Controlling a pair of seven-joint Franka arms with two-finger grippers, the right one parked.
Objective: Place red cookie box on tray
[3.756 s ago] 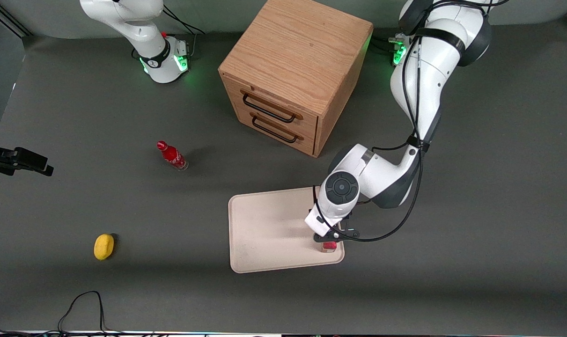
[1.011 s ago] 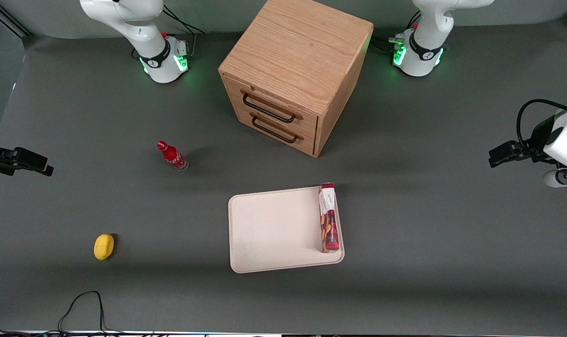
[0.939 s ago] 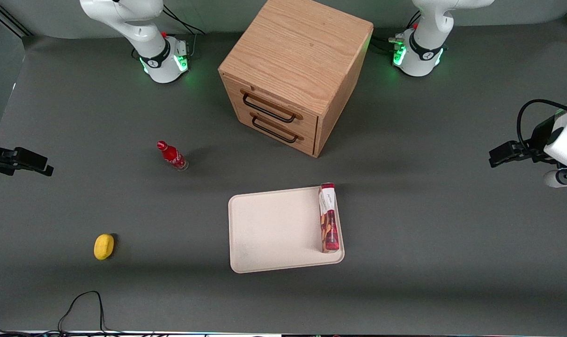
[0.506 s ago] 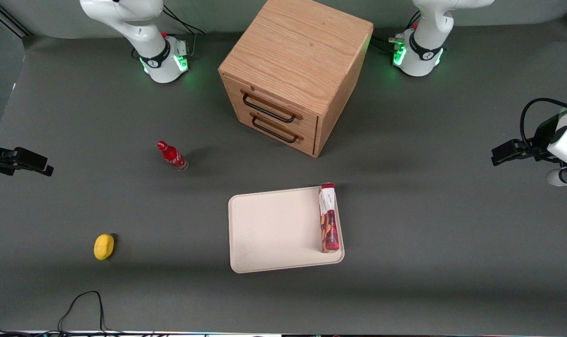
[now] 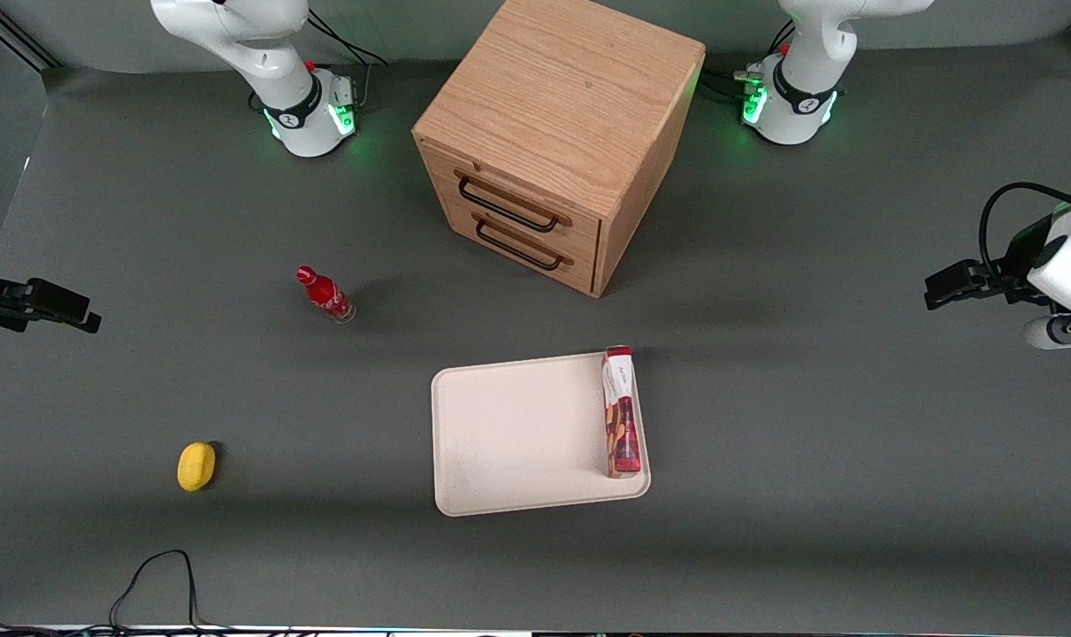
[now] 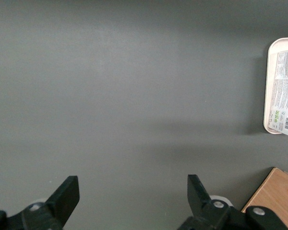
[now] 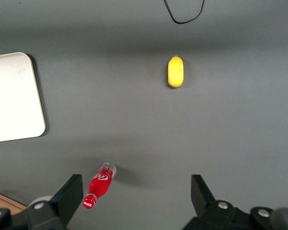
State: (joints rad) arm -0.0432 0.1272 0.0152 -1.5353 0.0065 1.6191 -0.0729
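The red cookie box [image 5: 621, 412] lies flat on the cream-white tray [image 5: 517, 433], along the tray's edge toward the working arm's end of the table. Its white-patch end [image 6: 284, 91] and a strip of the tray [image 6: 268, 86] also show in the left wrist view. My gripper [image 5: 946, 290] is far from the tray, high over bare table at the working arm's end. It is open [image 6: 133, 193], with only grey table surface between its fingers.
A wooden two-drawer cabinet [image 5: 553, 141] stands farther from the front camera than the tray; its corner [image 6: 276, 201] shows in the left wrist view. A small red bottle [image 5: 325, 295] and a yellow lemon-like object [image 5: 196, 465] lie toward the parked arm's end.
3.8 s ago my gripper was down at the box on the tray. Now the box lies free there and the arm has withdrawn to the working arm's end, drifting slightly in the last second.
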